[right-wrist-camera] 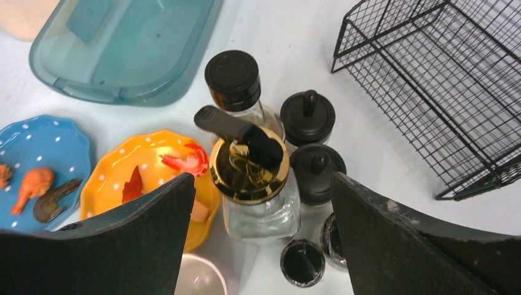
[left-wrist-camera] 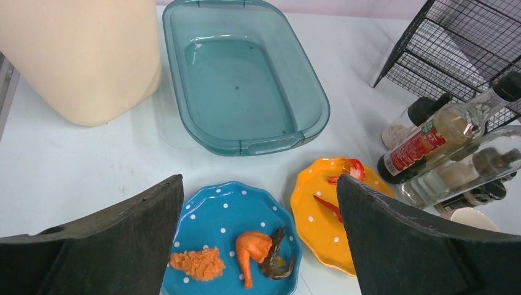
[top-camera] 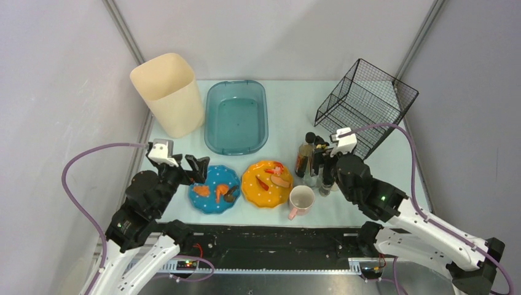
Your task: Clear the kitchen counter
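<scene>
Right gripper [right-wrist-camera: 263,181]: jaws spread wide on either side of the pump bottle [right-wrist-camera: 249,166], no contact evident. The bottle stands in a tight cluster with black-capped jars [right-wrist-camera: 307,117], just beside the orange plate [right-wrist-camera: 141,178].

Risk: closing off-centre could clip the neighbouring jars and topple glass onto the food.

Left gripper [left-wrist-camera: 259,179]: spread, empty, over the blue plate [left-wrist-camera: 215,215]. Scraps may slide off if the plate is lifted tilted.

The table [top-camera: 289,104] lies beneath it all, not yet cleared.

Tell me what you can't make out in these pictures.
Top view: the right gripper covers part of the bottles, so their count is unclear.
Left wrist view: its own finger and the frame edge hide most of the mug.
Left wrist view: the bottle label has print too small to read.
</scene>
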